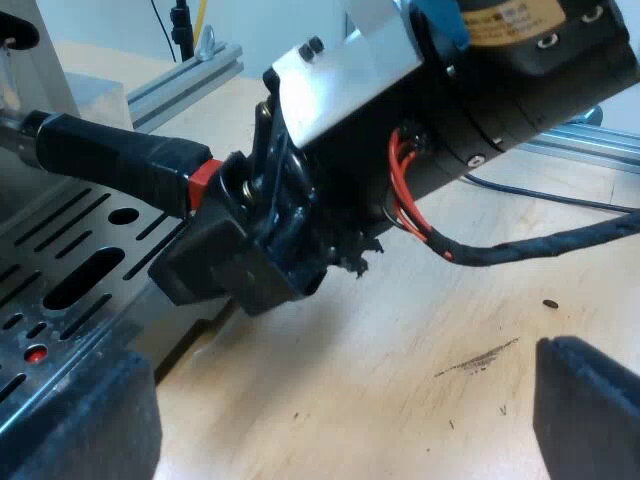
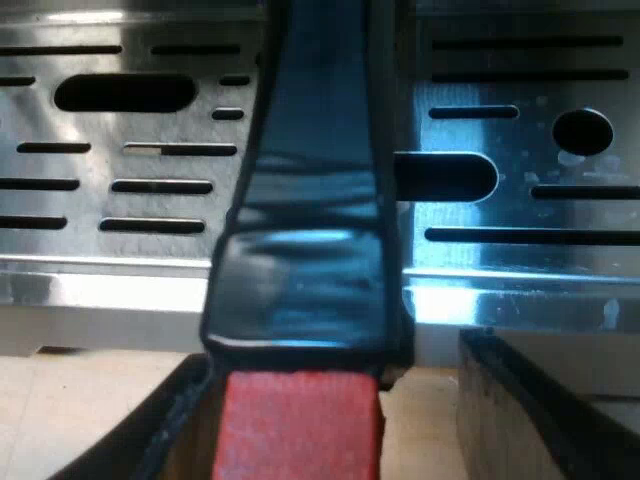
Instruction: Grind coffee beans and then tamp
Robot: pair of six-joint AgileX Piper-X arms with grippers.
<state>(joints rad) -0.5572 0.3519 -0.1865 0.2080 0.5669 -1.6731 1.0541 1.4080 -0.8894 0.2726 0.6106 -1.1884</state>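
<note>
Your right gripper sits at the red end of the holder's dark handle; its two black fingers stand on either side of that red end, so the jaws are parted around it rather than clamped on it; seen from the right wrist, one finger lies against or just beside the red end, while the other finger stands apart from it, with a strip of pale table showing between them. The handle runs level above the slotted metal drip tray of the espresso machine; its red end reaches just past the tray's edge, over the wooden table; the holder's metal part runs out of sight, so you cannot tell whether it is locked into the machine.

Your left gripper hovers low over the table, near the tray's edge and near the right arm; its fingers are spread wide with nothing between them, so the jaws are open and empty; one finger is over the tray's corner, the other over bare wood. The table beneath carries a dark smudge and a few small dark specks; an aluminium rail lies beyond the handle.
</note>
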